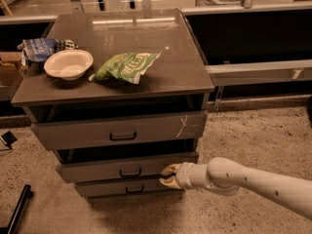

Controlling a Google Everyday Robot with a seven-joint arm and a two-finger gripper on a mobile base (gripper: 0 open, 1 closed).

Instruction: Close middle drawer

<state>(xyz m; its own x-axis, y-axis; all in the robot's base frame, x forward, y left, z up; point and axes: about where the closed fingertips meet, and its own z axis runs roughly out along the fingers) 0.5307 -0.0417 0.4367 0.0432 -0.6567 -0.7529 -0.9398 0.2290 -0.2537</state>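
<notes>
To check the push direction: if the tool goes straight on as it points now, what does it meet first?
The tool, low before the cabinet, points left at the middle drawer; it would meet that drawer's front near its right end, and may touch it already.

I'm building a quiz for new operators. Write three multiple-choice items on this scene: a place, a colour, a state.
1. On the middle drawer, the gripper is at the front's: A left end; B right end; C middle.
2. The bowl is: A white; B black; C green.
3. The middle drawer is: A fully shut; B partly open; C pulled fully out.
Answers: B, it is right of the handle; A, pale against the dark cabinet top; B, a dark gap shows above its front.
</notes>
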